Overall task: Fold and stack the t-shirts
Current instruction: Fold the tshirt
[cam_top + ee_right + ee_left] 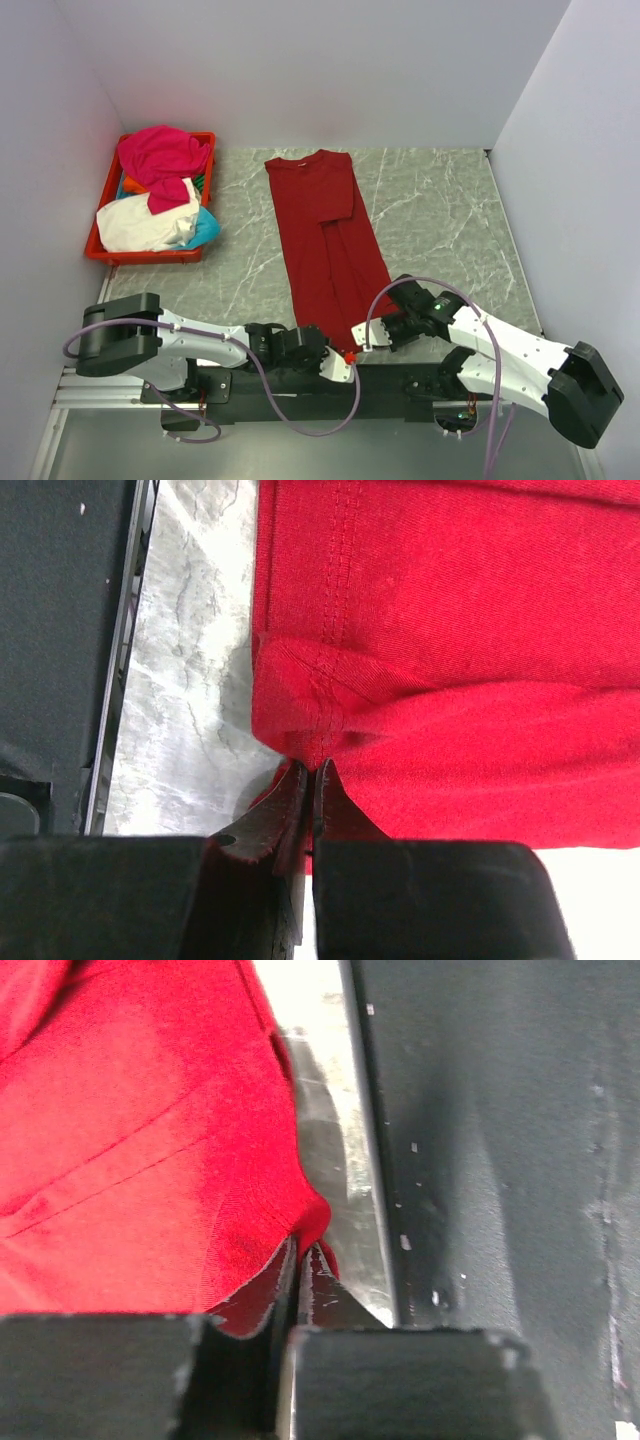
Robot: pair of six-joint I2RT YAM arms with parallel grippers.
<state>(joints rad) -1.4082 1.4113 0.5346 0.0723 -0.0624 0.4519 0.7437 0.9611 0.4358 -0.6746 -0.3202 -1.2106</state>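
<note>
Left gripper [300,1252]: pinched tight on a bottom corner of the dark red t-shirt [130,1140], with the cloth squeezed between the fingers.
Right gripper [311,770]: same deal, clamped on the hem right by the stitched seam.
Both grippers, top view: nearly touching each other at the table's [440,210] 6 o'clock edge.
Dark red t-shirt: flat on the marble table, folded narrow lengthwise, collar toward 12 o'clock and hem toward 6.
Crate [140,258]: red, off at 10 o'clock, well apart from that shirt.
In the crate: magenta t-shirt [160,155] at 12, cream-white t-shirt [140,225] at 6, cyan t-shirt [207,230] peeking out around 4.
</note>
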